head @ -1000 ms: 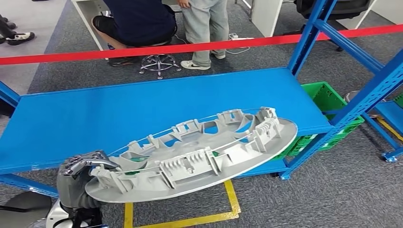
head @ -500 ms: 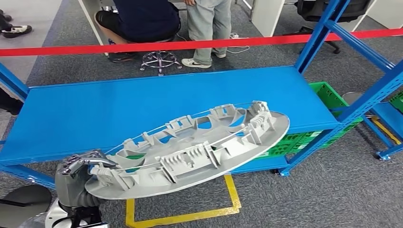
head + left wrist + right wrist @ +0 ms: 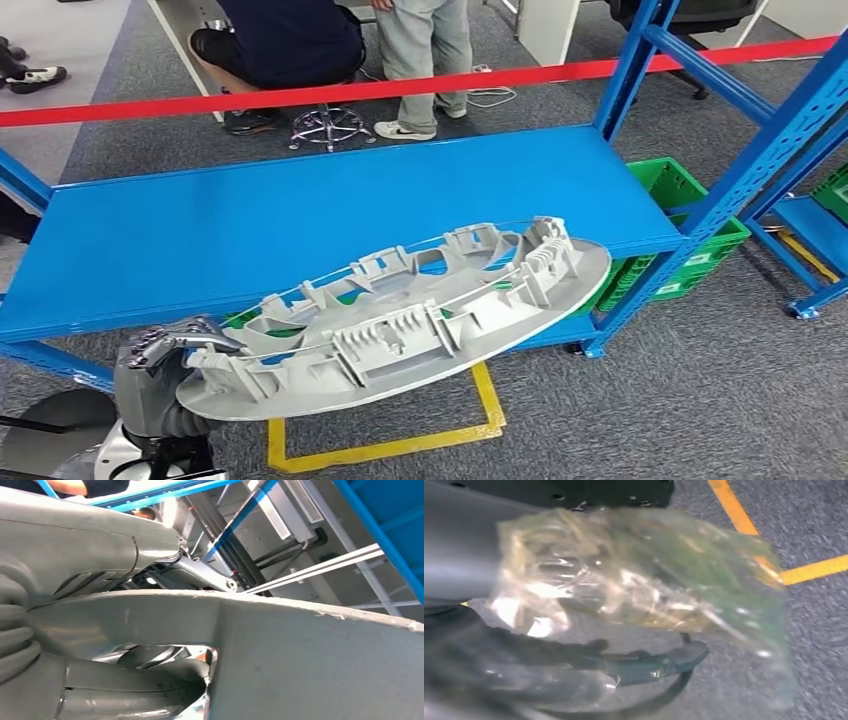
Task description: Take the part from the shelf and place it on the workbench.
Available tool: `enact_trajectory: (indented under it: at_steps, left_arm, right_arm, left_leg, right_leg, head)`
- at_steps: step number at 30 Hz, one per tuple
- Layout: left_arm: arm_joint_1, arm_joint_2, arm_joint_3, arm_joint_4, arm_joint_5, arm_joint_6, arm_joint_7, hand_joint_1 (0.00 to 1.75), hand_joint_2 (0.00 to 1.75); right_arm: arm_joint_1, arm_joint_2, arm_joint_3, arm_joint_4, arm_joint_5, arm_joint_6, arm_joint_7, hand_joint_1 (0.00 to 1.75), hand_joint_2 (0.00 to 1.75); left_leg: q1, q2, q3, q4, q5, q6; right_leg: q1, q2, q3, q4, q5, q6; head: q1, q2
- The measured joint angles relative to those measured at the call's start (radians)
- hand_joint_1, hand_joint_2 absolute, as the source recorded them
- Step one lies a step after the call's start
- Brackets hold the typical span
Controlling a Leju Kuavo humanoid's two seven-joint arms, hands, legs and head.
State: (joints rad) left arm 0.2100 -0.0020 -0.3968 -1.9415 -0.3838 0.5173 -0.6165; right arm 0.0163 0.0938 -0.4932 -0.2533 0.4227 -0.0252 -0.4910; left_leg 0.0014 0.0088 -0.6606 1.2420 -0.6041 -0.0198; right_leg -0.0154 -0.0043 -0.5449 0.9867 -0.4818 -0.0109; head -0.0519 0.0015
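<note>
Left hand grips the near rim of the grey disc-shaped part, fingers curled over its ribbed top; held tilted, far edge over the front of the blue shelf, not resting on it; right hand wrapped in clear film, grip unclear.

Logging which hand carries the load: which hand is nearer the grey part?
Left. The left hand grips the near rim of the grey part. The right hand hangs over the carpet by the yellow floor tape, touching no part.
</note>
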Motion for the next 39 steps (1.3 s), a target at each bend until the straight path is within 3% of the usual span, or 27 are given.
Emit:
enact_trajectory:
  at_steps: [1, 2, 4, 6, 7, 10, 12, 14, 15, 16, 17, 18, 20, 22, 23, 25, 27, 30, 31, 32, 33, 35, 36, 37, 39]
  left_arm:
    - [0.000, 0.000, 0.000, 0.000, 0.000, 0.000, 0.000, 1.75, 1.75]
    - [0.000, 0.000, 0.000, 0.000, 0.000, 0.000, 0.000, 1.75, 1.75]
    - [0.000, 0.000, 0.000, 0.000, 0.000, 0.000, 0.000, 1.75, 1.75]
    - [-0.002, 0.000, 0.000, 0.000, 0.002, 0.000, 0.000, 1.75, 1.75]
    - [-0.003, 0.000, 0.000, 0.000, 0.003, 0.001, 0.000, 1.75, 1.75]
    - [-0.003, -0.001, 0.001, 0.000, 0.006, 0.003, 0.000, 1.75, 1.75]
    - [-0.004, -0.002, 0.001, 0.000, 0.007, 0.004, 0.000, 1.75, 1.75]
    - [-0.005, -0.003, 0.001, 0.001, 0.009, 0.004, 0.000, 1.75, 1.75]
    - [-0.005, -0.003, 0.002, 0.002, 0.009, 0.004, 0.000, 1.75, 1.75]
    - [-0.005, -0.003, 0.002, 0.004, 0.010, 0.004, 0.000, 1.75, 1.75]
    - [-0.005, -0.003, 0.002, 0.005, 0.010, 0.004, 0.000, 1.75, 1.75]
    - [-0.005, -0.003, 0.002, 0.007, 0.010, 0.004, 0.000, 1.75, 1.75]
    - [-0.005, -0.004, 0.002, 0.008, 0.010, 0.004, 0.000, 1.75, 1.75]
    - [-0.007, -0.004, 0.002, 0.008, 0.010, 0.004, 0.000, 1.75, 1.75]
    - [-0.007, -0.005, 0.002, 0.008, 0.011, 0.004, 0.000, 1.75, 1.75]
    - [-0.007, -0.005, 0.002, 0.008, 0.012, 0.005, 0.000, 1.75, 1.75]
    - [-0.007, -0.005, 0.002, 0.009, 0.013, 0.006, 0.000, 1.75, 1.75]
    - [-0.006, -0.003, 0.001, 0.009, 0.014, 0.006, 0.000, 1.75, 1.75]
    - [-0.006, -0.003, 0.001, 0.009, 0.014, 0.006, 0.000, 1.75, 1.75]
    - [-0.006, -0.003, 0.001, 0.010, 0.015, 0.006, 0.000, 1.75, 1.75]
    - [-0.006, -0.003, 0.001, 0.011, 0.015, 0.005, 0.000, 1.75, 1.75]
    - [-0.006, -0.003, 0.001, 0.011, 0.015, 0.005, 0.000, 1.75, 1.75]
    - [-0.007, -0.003, 0.001, 0.011, 0.015, 0.005, 0.000, 1.75, 1.75]
    - [-0.008, -0.003, 0.001, 0.011, 0.015, 0.006, 0.000, 1.75, 1.75]
    - [-0.010, -0.003, 0.002, 0.011, 0.015, 0.006, 0.000, 1.75, 1.75]
  right_arm:
    - [0.001, 0.000, -0.001, 0.000, 0.000, 0.000, 0.000, 0.00, 0.00]
    - [0.002, 0.000, -0.001, 0.000, 0.000, 0.000, 0.000, 0.00, 0.00]
    - [0.001, 0.000, -0.002, 0.000, 0.000, 0.000, 0.000, 0.00, 0.00]
    - [-0.001, 0.000, -0.003, 0.000, 0.001, 0.000, 0.000, 0.00, 0.00]
    - [-0.002, 0.000, -0.003, 0.000, 0.002, 0.001, 0.000, 0.00, 0.00]
    - [-0.001, 0.000, -0.006, 0.000, 0.009, 0.004, -0.003, 0.00, 0.00]
    - [-0.001, 0.000, -0.007, 0.000, 0.014, 0.005, -0.006, 0.00, 0.00]
    - [-0.001, 0.000, -0.007, 0.000, 0.020, 0.007, -0.009, 0.00, 0.00]
    - [-0.001, 0.000, -0.007, 0.000, 0.022, 0.007, -0.009, 0.00, 0.00]
    - [-0.001, 0.000, -0.007, 0.000, 0.025, 0.008, -0.009, 0.00, 0.00]
    - [-0.001, 0.000, -0.007, 0.000, 0.028, 0.008, -0.009, 0.00, 0.00]
    - [-0.001, 0.000, -0.008, 0.000, 0.031, 0.008, -0.010, 0.00, 0.00]
    - [-0.002, 0.000, -0.010, 0.000, 0.035, 0.008, -0.011, 0.00, 0.00]
    - [-0.003, 0.000, -0.012, 0.000, 0.037, 0.010, -0.013, 0.00, 0.00]
    - [-0.004, 0.000, -0.013, 0.000, 0.038, 0.010, -0.013, 0.00, 0.00]
    - [-0.002, 0.002, -0.013, 0.001, 0.041, 0.011, -0.014, 0.00, 0.00]
    - [-0.002, 0.004, -0.014, 0.002, 0.043, 0.011, -0.014, 0.00, 0.00]
    - [-0.001, 0.005, -0.017, 0.003, 0.045, 0.010, -0.015, 0.00, 0.00]
    - [-0.001, 0.005, -0.018, 0.003, 0.045, 0.010, -0.015, 0.00, 0.00]
    - [-0.001, 0.006, -0.019, 0.003, 0.046, 0.011, -0.015, 0.00, 0.00]
    - [-0.001, 0.006, -0.019, 0.003, 0.046, 0.011, -0.015, 0.00, 0.00]
    - [-0.002, 0.006, -0.020, 0.003, 0.047, 0.011, -0.015, 0.00, 0.00]
    - [-0.003, 0.006, -0.021, 0.003, 0.047, 0.011, -0.015, 0.00, 0.00]
    - [-0.004, 0.006, -0.021, 0.003, 0.047, 0.011, -0.015, 0.00, 0.00]
    - [-0.005, 0.006, -0.021, 0.003, 0.047, 0.011, -0.015, 0.00, 0.00]
  left_leg:
    - [0.002, 0.000, -0.006, 0.033, -0.009, -0.002]
    - [0.002, 0.000, 0.006, 0.026, 0.002, -0.002]
    - [0.003, -0.002, 0.079, -0.093, 0.061, 0.005]
    - [0.000, -0.008, 0.146, -0.219, 0.097, 0.016]
    - [-0.001, -0.011, 0.159, -0.248, 0.101, 0.022]
    - [-0.003, -0.010, 0.150, -0.260, 0.112, 0.039]
    - [0.000, -0.005, 0.139, -0.267, 0.128, 0.054]
    - [0.000, -0.001, 0.120, -0.268, 0.142, 0.063]
    - [-0.001, 0.000, 0.111, -0.267, 0.149, 0.063]
    - [-0.003, -0.001, 0.101, -0.267, 0.155, 0.063]
    - [-0.004, -0.003, 0.093, -0.266, 0.162, 0.061]
    - [-0.004, -0.007, 0.085, -0.265, 0.168, 0.058]
    - [-0.005, -0.015, 0.073, -0.262, 0.179, 0.051]
    - [-0.007, -0.024, 0.064, -0.257, 0.190, 0.040]
    - [-0.008, -0.030, 0.060, -0.255, 0.197, 0.035]
    - [-0.007, -0.041, 0.052, -0.251, 0.206, 0.023]
    - [-0.005, -0.038, 0.032, -0.217, 0.169, 0.013]
    - [0.002, -0.021, -0.021, -0.040, 0.038, -0.003]
    - [0.004, -0.019, -0.029, 0.012, 0.017, -0.006]
    - [0.005, -0.017, -0.023, 0.035, 0.017, -0.007]
    - [0.005, -0.015, 0.001, 0.018, 0.036, -0.005]
    - [0.002, 0.004, 0.093, -0.107, 0.082, 0.005]
    - [-0.002, 0.020, 0.138, -0.178, 0.092, 0.013]
    - [-0.007, 0.033, 0.168, -0.229, 0.093, 0.020]
    - [-0.014, 0.040, 0.180, -0.265, 0.088, 0.032]
  right_leg:
    - [0.001, 0.001, -0.007, 0.002, 0.004, 0.001]
    - [0.001, 0.002, -0.013, 0.004, 0.007, 0.002]
    - [0.001, 0.005, -0.021, 0.008, 0.013, 0.007]
    - [0.004, 0.009, -0.029, 0.011, 0.020, 0.015]
    - [0.005, 0.010, -0.033, 0.012, 0.024, 0.021]
    - [0.003, 0.011, -0.045, 0.013, 0.033, 0.040]
    - [0.002, 0.010, -0.069, 0.057, -0.011, 0.048]
    - [0.001, 0.008, -0.115, 0.180, -0.097, 0.053]
    - [0.000, 0.008, -0.135, 0.245, -0.131, 0.055]
    - [0.000, 0.008, -0.142, 0.287, -0.148, 0.057]
    - [0.000, 0.008, -0.130, 0.291, -0.145, 0.057]
    - [0.000, 0.009, -0.096, 0.253, -0.126, 0.055]
    - [0.000, 0.029, 0.012, 0.099, -0.083, 0.048]
    - [0.000, 0.055, 0.080, -0.003, -0.067, 0.043]
    - [0.001, 0.059, 0.086, -0.015, -0.068, 0.041]
    - [0.000, 0.044, 0.073, -0.013, -0.060, 0.031]
    - [-0.003, 0.024, 0.057, -0.013, -0.049, 0.014]
    - [-0.002, -0.010, 0.034, -0.012, -0.032, 0.001]
    - [0.000, -0.021, 0.027, -0.010, -0.026, 0.001]
    - [0.002, -0.032, 0.019, -0.007, -0.020, 0.002]
    - [0.003, -0.042, 0.012, -0.003, -0.016, 0.002]
    - [0.007, -0.061, 0.000, 0.004, -0.011, 0.005]
    - [0.009, -0.070, -0.004, 0.006, -0.009, 0.008]
    - [0.010, -0.079, -0.006, 0.008, -0.005, 0.012]
    - [0.012, -0.098, -0.009, 0.009, 0.002, 0.023]
  head:
    - [0.000, 0.000]
    - [0.000, 0.000]
    - [0.000, 0.000]
    - [0.000, 0.000]
    - [0.000, 0.000]
    - [0.001, 0.000]
    - [0.004, 0.000]
    - [0.007, 0.000]
    - [0.007, 0.000]
    - [0.007, 0.000]
    - [0.007, 0.000]
    - [0.007, 0.000]
    - [0.007, 0.000]
    - [0.007, 0.000]
    - [0.007, 0.000]
    - [0.008, 0.000]
    - [0.005, 0.000]
    - [0.002, 0.000]
    - [0.001, 0.000]
    - [0.001, 0.000]
    - [0.001, 0.000]
    - [0.001, 0.000]
    - [0.002, 0.000]
    - [0.002, 0.000]
    - [0.001, 0.000]
